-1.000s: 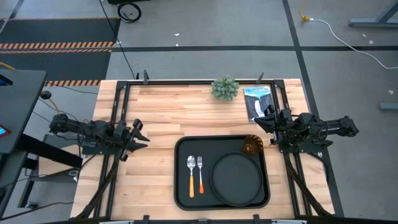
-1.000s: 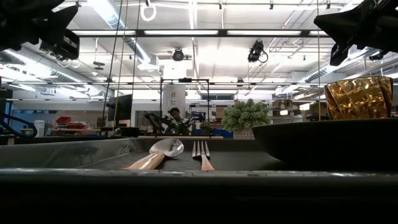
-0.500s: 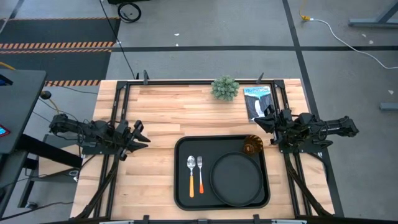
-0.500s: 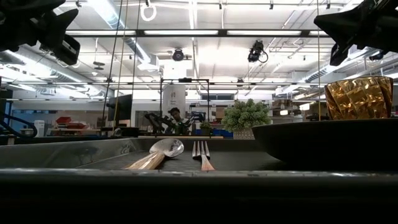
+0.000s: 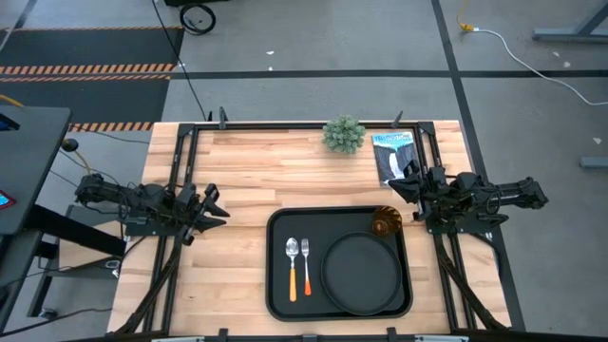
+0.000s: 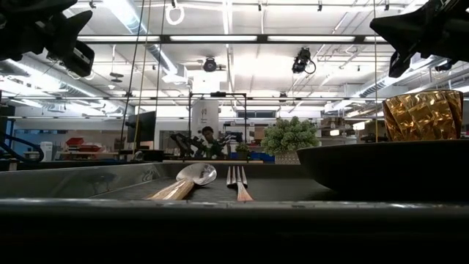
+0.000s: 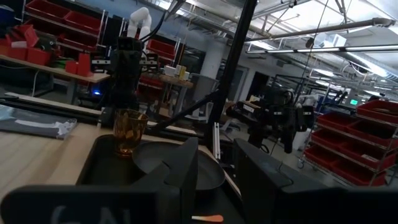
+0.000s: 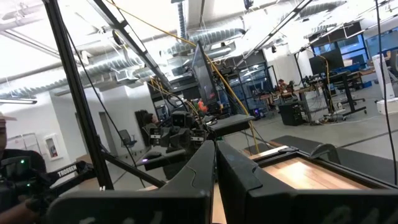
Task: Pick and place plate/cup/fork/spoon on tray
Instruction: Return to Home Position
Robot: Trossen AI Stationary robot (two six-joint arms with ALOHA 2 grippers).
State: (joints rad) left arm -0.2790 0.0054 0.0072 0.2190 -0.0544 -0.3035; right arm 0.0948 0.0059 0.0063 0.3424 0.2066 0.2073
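Observation:
The black tray lies at the table's near middle. The round black plate rests in its right half. The amber cup stands upright in the tray's far right corner, beside the plate's rim. The spoon and the fork lie side by side in the tray's left half, orange handles toward the near edge. My left gripper is open and empty, raised left of the tray. My right gripper is shut and empty, raised just beyond the tray's far right corner, near the cup.
A small green plant stands at the table's far edge. A printed booklet lies at the far right, behind my right gripper. Black frame rails run along the table's left, right and far sides. Bare wood lies left of and beyond the tray.

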